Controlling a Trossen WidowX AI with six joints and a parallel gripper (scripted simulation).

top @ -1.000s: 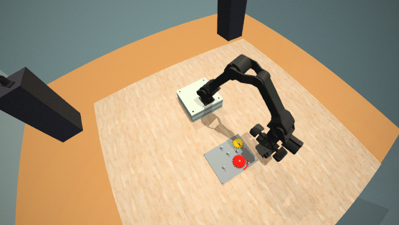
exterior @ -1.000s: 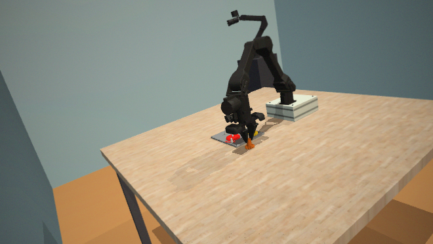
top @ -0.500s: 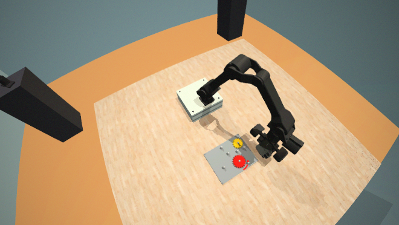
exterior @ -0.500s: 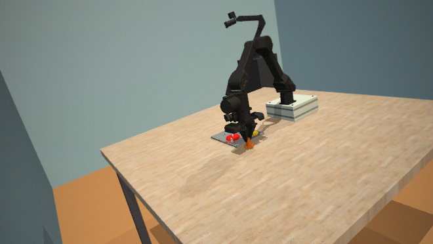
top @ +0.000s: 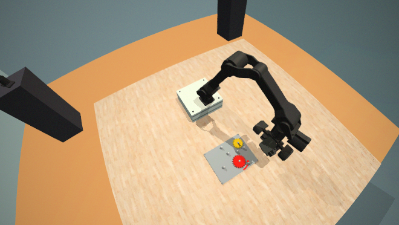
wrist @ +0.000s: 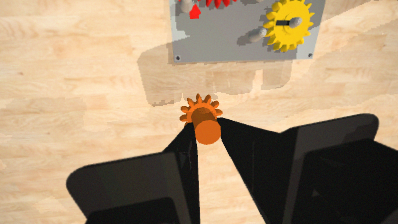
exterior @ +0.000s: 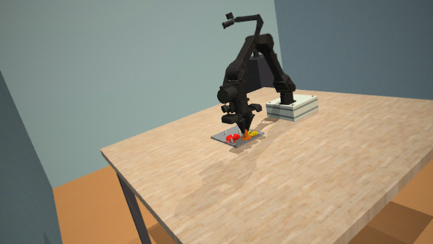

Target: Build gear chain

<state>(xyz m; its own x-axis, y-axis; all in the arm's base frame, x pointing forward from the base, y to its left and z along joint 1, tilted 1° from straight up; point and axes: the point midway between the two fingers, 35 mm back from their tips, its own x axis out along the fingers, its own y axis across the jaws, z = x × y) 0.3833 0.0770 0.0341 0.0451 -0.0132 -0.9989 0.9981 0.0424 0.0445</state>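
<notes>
Gripper fingertips (exterior: pixel 245 131) pinch the orange gear (exterior: pixel 246 137) (wrist: pixel 201 111) by its upright stem, the best hold, leaving the teeth free. It looks light and rigid, perhaps slippery. Beyond it lies the grey board (top: pixel 214 161) (exterior: pixel 219 138) (wrist: pixel 225 50).

A pale wooden table (top: pixel 157 151) (exterior: pixel 295 170) (wrist: pixel 75 100) under the grey board (top: pixel 213 163) (exterior: pixel 218 137) (wrist: pixel 225 45) and the arm's whitish base block (top: pixel 188 94) (exterior: pixel 306 106).

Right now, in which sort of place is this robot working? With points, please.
Probably a robotics test room: one black arm on a pale base block (top: pixel 185 96) (exterior: pixel 305 105), a wooden table (top: pixel 151 145) (exterior: pixel 311 170), and a grey pegboard (top: pixel 213 160) (exterior: pixel 218 137) (wrist: pixel 225 49) with gears, between plain walls.
</notes>
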